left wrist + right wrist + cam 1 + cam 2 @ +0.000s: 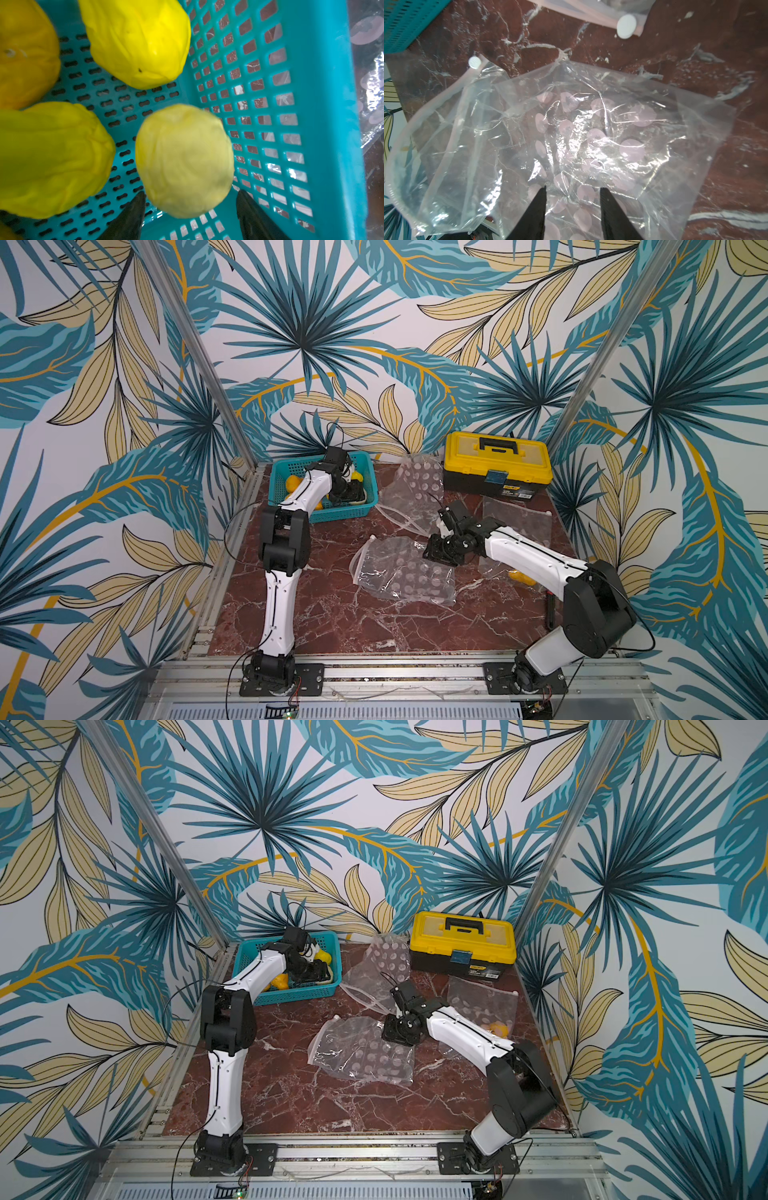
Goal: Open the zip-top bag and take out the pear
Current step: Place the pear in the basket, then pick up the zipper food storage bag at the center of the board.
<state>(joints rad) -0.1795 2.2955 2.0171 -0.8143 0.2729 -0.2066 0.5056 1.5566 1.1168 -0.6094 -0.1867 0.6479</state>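
In the left wrist view a pale yellow pear [184,160] sits blurred just beyond my left gripper [190,192], inside the teal basket [322,104]. The jaws stand open and clear of the pear on both sides. My right gripper [573,187] is open too, poised just above the clear zip-top bag [591,128] with pale dots. The bag [399,572] lies crumpled in the middle of the table, mouth open toward the left, white slider [474,62] at one end. It looks empty. Both top views show the left gripper [351,489] in the basket and the right gripper [397,1031] at the bag's right edge.
Three brighter yellow pears [137,41] lie on the basket's floor. Two more clear bags [415,489] [517,514] lie at the back and right. Something yellow [496,1029] shows in plastic behind the right arm. A yellow toolbox [496,464] stands at the back right.
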